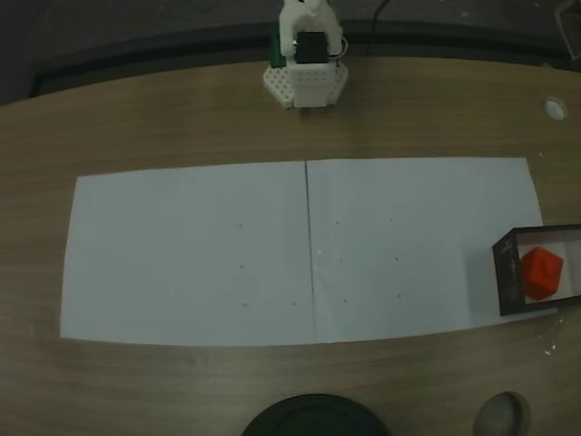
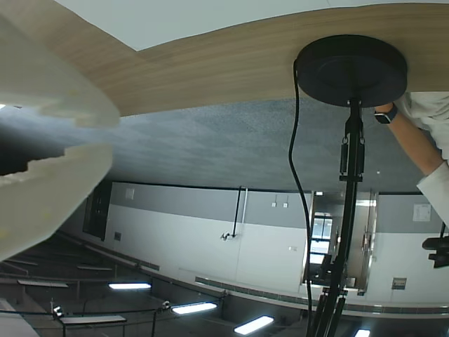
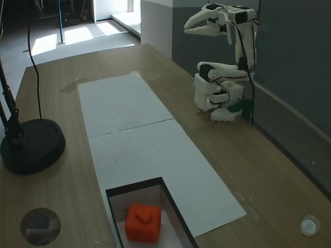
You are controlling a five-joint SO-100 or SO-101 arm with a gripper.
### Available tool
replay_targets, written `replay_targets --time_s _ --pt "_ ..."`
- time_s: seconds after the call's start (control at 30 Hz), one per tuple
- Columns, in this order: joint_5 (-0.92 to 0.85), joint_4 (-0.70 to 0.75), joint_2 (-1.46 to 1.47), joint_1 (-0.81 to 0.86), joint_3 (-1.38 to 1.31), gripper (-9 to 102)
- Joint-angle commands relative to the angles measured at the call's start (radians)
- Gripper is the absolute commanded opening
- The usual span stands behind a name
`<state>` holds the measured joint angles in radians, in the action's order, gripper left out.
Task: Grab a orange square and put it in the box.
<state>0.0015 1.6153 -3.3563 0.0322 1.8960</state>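
The orange square point(image 1: 542, 272) point(image 3: 143, 222), a bright orange-red cube, lies inside the box point(image 1: 505, 277) point(image 3: 173, 206), whose thin dark walls surround a pale floor. The box stands at the right end of the white paper in a fixed view. My gripper point(image 3: 185, 28) is raised high above the arm's base point(image 1: 306, 64), far across the table from the box. Its fingers point(image 2: 56, 91) stand slightly apart with nothing between them. The arm is folded back on itself.
Two white paper sheets point(image 1: 200, 254) cover the middle of the wooden table. A black round stand base point(image 3: 31, 147) point(image 1: 313, 420) with a pole and cable sits at the table edge opposite the arm. A person's arm point(image 2: 414, 140) shows beside it.
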Motion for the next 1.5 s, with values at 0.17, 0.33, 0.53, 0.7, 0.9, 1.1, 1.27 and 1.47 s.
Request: replay_targets --time_s 0.17,0.33,0.53,0.7,0.9,1.1,1.27,1.47 --pt "-0.003 -0.086 -0.080 0.003 0.115 0" --pt "-0.003 -0.199 -0.123 0.003 0.209 0" --pt "-0.003 -0.426 -0.123 0.003 0.364 0" --pt "-0.003 -0.597 -0.123 0.003 0.589 0" --pt "-0.003 -0.698 -0.123 0.005 0.821 0" --pt "-0.002 -0.756 -0.123 0.034 1.026 0" --pt "-0.002 -0.747 -0.123 0.077 1.127 0" --pt "-0.002 -0.741 -0.123 0.078 1.210 0"
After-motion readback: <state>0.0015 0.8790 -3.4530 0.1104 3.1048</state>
